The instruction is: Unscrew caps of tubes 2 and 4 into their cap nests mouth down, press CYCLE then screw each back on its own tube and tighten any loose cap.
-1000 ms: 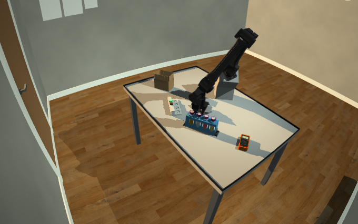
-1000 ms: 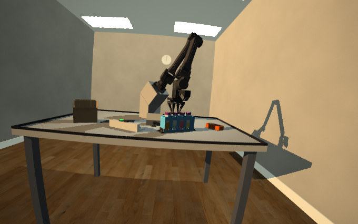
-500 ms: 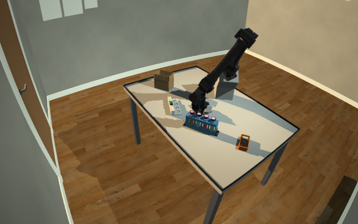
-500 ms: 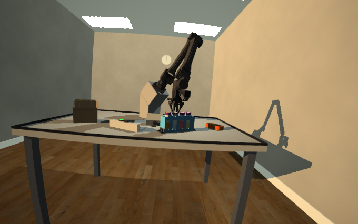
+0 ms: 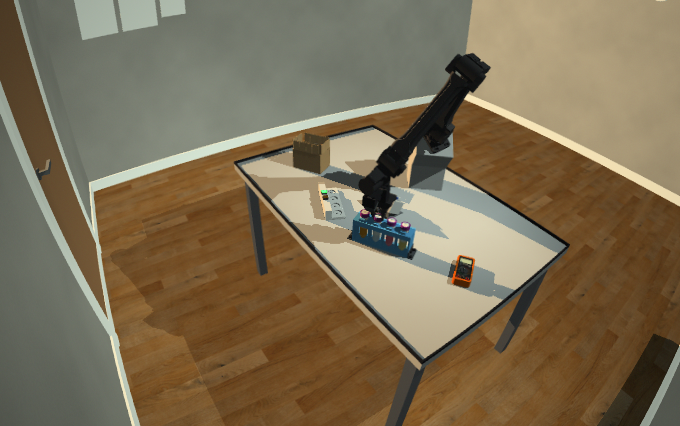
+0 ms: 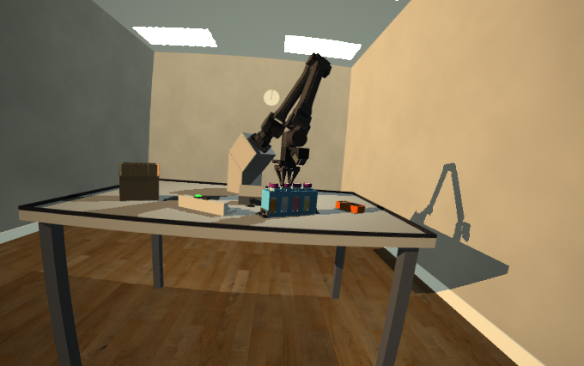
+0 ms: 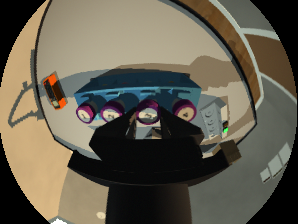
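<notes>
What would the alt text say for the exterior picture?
A black robot arm reaches down towards four purple-capped tubes in a blue rack on a table. A brown box stands left, an orange device lies right.

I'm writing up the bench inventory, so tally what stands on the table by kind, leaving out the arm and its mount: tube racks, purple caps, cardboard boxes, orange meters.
Tube racks: 1 (blue)
Purple caps: 4, all on the rack's tubes
Cardboard boxes: 1
Orange meters: 1
Total: 7
</notes>
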`<action>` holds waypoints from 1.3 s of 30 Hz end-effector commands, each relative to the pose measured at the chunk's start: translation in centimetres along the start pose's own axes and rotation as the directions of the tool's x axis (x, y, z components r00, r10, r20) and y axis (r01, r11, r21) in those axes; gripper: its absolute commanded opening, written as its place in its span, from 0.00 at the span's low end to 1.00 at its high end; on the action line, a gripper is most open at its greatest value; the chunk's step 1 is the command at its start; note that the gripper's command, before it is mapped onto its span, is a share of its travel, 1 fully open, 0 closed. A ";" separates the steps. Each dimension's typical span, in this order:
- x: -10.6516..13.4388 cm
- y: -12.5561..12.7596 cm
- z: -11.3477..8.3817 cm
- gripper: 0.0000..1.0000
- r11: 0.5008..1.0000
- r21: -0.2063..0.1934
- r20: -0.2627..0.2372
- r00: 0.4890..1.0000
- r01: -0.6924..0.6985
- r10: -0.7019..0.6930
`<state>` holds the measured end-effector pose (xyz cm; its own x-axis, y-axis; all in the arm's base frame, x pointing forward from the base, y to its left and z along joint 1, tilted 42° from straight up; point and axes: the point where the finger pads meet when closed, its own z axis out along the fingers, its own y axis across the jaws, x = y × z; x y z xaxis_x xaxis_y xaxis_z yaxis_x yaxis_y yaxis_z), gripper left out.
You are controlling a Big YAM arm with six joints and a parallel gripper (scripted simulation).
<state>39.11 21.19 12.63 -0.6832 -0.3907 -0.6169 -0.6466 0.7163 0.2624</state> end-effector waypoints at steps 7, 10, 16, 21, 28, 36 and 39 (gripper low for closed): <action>-0.3 0.0 0.3 0.00 0.975 -0.002 0.008 0.975 -0.222 0.222; -0.3 0.0 0.3 0.00 0.965 -0.002 0.008 0.965 -0.261 0.261; -0.3 0.0 0.3 0.00 0.935 -0.003 0.008 0.934 -0.356 0.356; -0.3 0.0 0.3 0.00 0.916 -0.004 0.008 0.916 -0.401 0.401; -0.3 0.0 0.3 0.00 0.916 -0.003 0.006 0.916 -0.402 0.402; -0.2 0.0 0.3 0.00 0.916 -0.003 0.005 0.916 -0.402 0.402; -0.2 0.0 0.3 0.00 0.915 -0.003 0.004 0.915 -0.402 0.402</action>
<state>39.19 21.21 12.68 -0.8378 -0.1690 -0.5193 -0.4255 0.7980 0.4268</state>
